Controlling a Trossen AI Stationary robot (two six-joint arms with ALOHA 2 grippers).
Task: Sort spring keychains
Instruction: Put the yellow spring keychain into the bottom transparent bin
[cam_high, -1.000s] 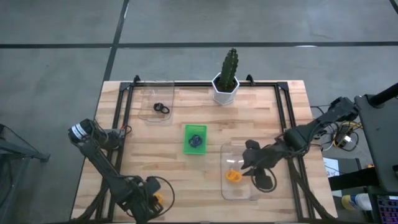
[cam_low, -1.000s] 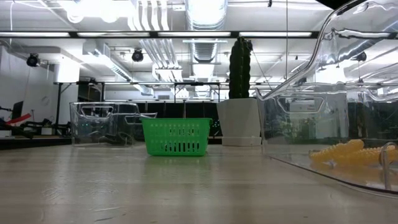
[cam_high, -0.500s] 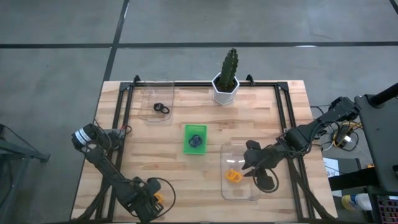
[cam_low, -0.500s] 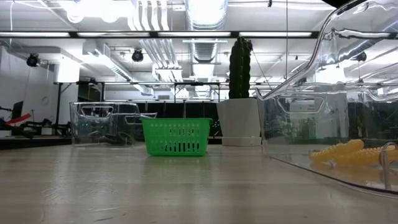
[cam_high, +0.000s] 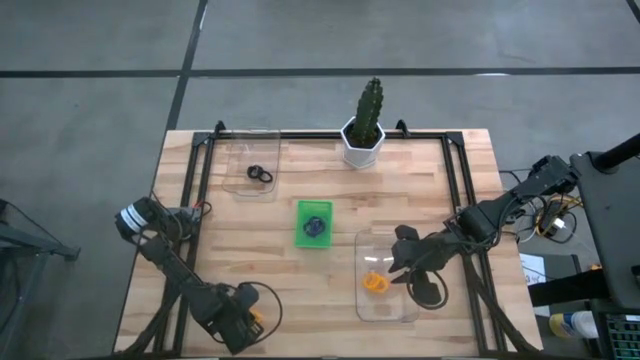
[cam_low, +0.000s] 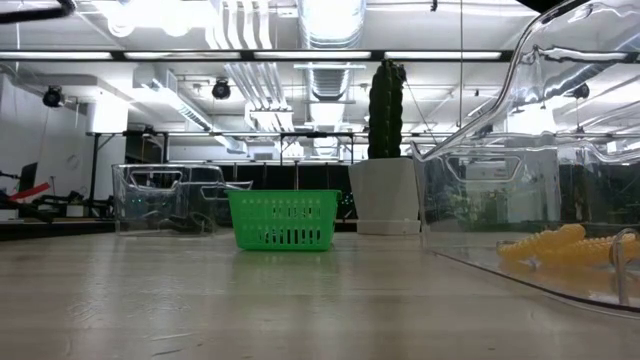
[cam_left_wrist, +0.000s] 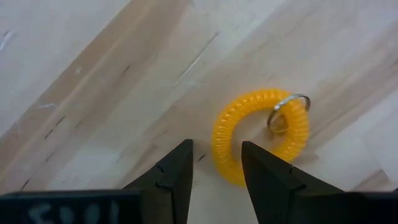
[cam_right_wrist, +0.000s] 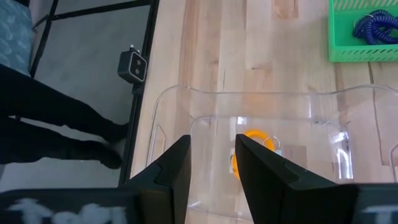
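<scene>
Hovering with fingers parted and empty, the left gripper (cam_left_wrist: 214, 171) frames an orange keychain (cam_left_wrist: 261, 137).

No readable text, label, brand or number is showing anywhere; pale marks are lying along the dark edge in both wrist views (too blurred to make out as letters).
</scene>
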